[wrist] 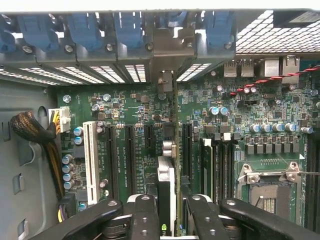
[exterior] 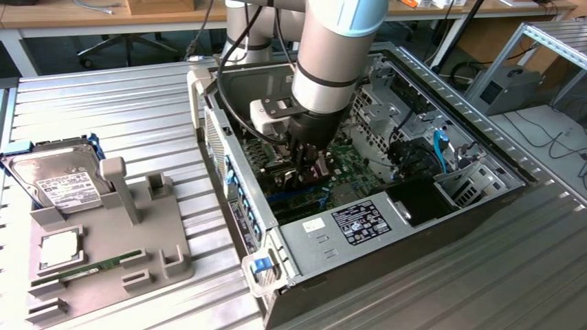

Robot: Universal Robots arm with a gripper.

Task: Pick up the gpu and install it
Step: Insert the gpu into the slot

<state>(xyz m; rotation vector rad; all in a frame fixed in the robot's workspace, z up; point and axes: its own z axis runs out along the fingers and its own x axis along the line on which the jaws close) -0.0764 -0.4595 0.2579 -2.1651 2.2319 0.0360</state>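
Note:
The gpu (wrist: pixel 166 192) stands edge-on between my fingers, inside the open computer case (exterior: pixel 403 227). My gripper (wrist: pixel 167 220) is opening around it, one black finger (wrist: pixel 144 215) to each side. The card's metal end bracket (wrist: pixel 166 47) reaches the case's rear slot panel. Its lower edge runs along the black expansion slots of the green motherboard (wrist: pixel 130 110); I cannot tell if it is seated. In the exterior view my gripper (exterior: pixel 307 165) reaches down into the case over the motherboard.
A white slot (wrist: pixel 91 155), a cable bundle (wrist: pixel 35 130) and the CPU socket (wrist: pixel 267 187) flank the card. Blue latches (wrist: pixel 85 27) line the rear panel. Beside the case, a grey fixture (exterior: pixel 137 234) carries a hard drive (exterior: pixel 60 179), a CPU (exterior: pixel 60 251) and a RAM stick (exterior: pixel 92 267).

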